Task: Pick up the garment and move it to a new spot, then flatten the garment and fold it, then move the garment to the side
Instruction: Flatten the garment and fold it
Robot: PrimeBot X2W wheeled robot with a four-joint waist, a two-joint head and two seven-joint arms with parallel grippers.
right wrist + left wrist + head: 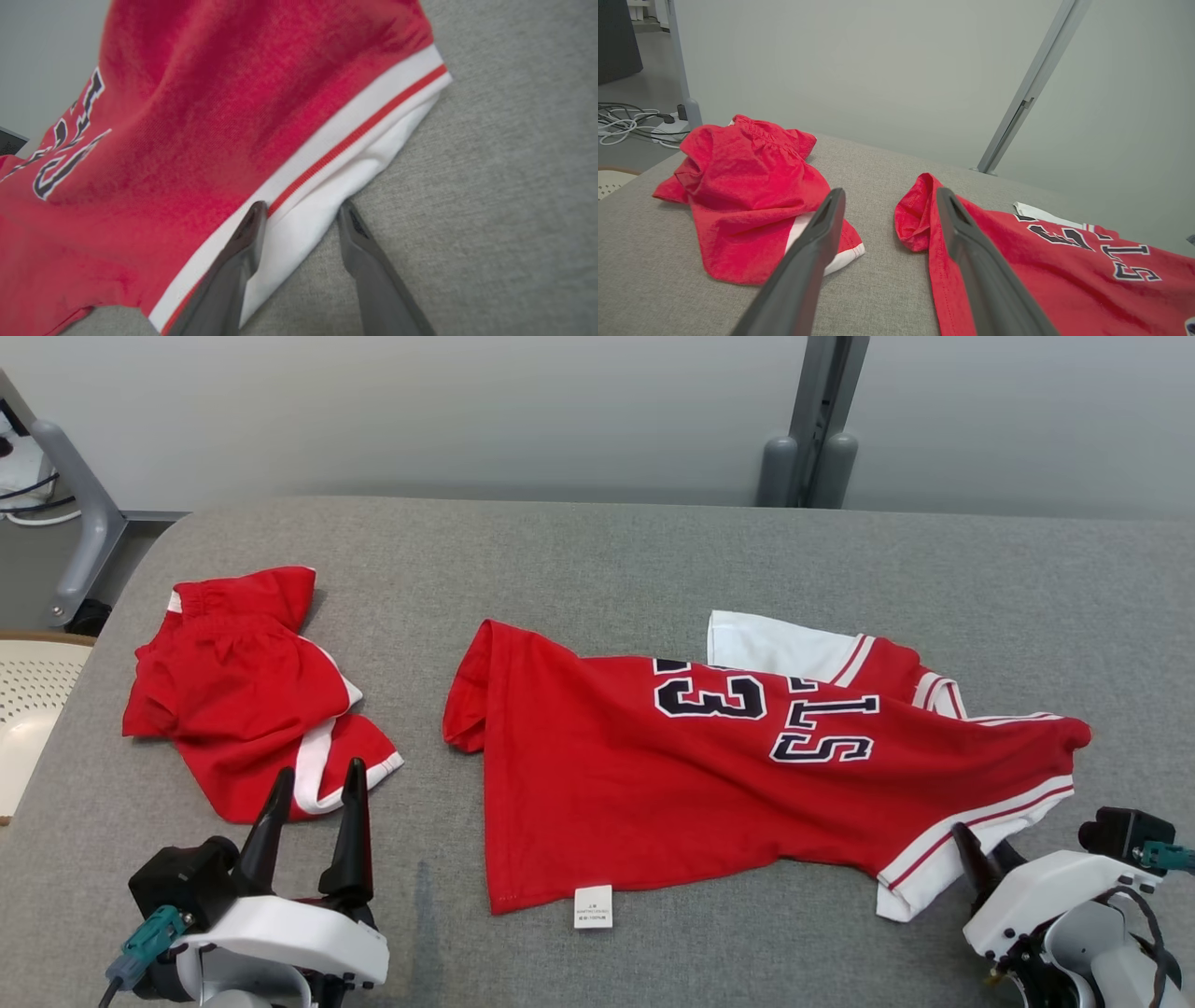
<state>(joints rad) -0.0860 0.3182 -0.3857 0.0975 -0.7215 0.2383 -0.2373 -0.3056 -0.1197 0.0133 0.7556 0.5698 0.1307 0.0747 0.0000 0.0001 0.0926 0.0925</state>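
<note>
Left tool (317,773) sits nearest us, spread wide and empty, parked at the shorts' near edge. Right tool (302,207) is unclenched too, fingers straddling the jersey's white hem (369,112), probably lining up a pinch. Jersey lies rumpled mid-counter (597,551), so we reckon it needs flattening.

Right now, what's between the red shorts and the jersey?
Nothing: a bare strip of grey tabletop separates the shorts from the jersey. Both the head view and the left wrist view show it.
</note>
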